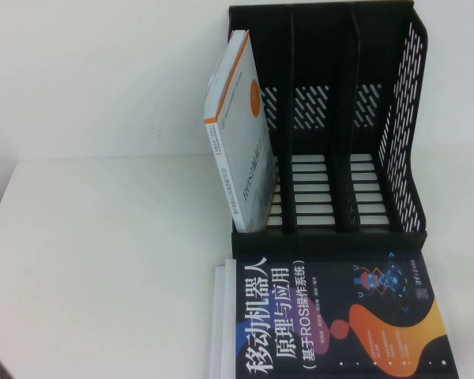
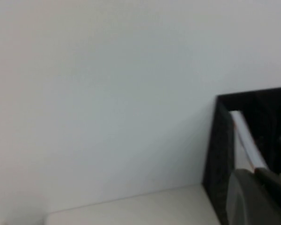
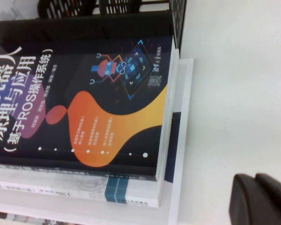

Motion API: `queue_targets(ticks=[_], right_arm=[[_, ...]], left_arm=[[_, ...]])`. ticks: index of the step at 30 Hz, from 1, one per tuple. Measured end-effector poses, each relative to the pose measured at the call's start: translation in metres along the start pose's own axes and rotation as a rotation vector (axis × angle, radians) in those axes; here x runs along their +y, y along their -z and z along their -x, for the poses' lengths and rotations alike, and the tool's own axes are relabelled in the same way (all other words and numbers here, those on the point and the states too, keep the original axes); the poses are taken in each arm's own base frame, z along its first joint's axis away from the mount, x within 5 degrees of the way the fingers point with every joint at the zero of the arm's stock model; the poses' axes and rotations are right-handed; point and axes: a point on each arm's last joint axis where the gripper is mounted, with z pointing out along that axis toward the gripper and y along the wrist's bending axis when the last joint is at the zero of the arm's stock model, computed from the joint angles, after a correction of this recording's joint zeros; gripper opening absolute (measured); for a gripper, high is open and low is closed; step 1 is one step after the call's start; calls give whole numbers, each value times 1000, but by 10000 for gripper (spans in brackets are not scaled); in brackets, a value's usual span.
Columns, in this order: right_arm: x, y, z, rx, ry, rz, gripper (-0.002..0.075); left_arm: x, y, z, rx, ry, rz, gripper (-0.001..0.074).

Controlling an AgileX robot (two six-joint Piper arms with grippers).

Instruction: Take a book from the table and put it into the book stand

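Observation:
A black book stand (image 1: 332, 237) with three slots stands at the back of the white table. A white and orange book (image 1: 241, 130) leans in its leftmost slot. A dark book with an orange shape on its cover (image 1: 340, 316) lies on top of a stack just in front of the stand. Only a blurred bit of my left gripper shows in the high view. My left gripper (image 2: 255, 172) is shut and empty high above the table, with the white book (image 2: 243, 136) behind it. My right gripper (image 3: 255, 177) is shut and empty over bare table beside the dark book (image 3: 84, 93).
Under the dark book lie white books (image 3: 131, 199) with edges sticking out. The stand's front rim (image 3: 84, 30) touches the stack. The table (image 1: 103, 260) is bare to the left of the stack, and a white wall rises behind it.

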Motion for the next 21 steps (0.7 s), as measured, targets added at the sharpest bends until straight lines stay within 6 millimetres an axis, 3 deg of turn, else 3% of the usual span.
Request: queue_targets(ticks=[7, 10, 16, 21], right_arm=[[0, 0, 0, 0, 0, 0, -1], [0, 0, 0, 0, 0, 0, -1], [0, 0, 0, 0, 0, 0, -1], [0, 0, 0, 0, 0, 0, -1]], left_arm=[[-1, -12, -111, -92, 33, -118, -2], [0, -16, -147, -94, 48, -140, -2], [2, -24, -193, -11, 124, -142, -2], [3, -30, -212, 50, 126, -130, -2]])
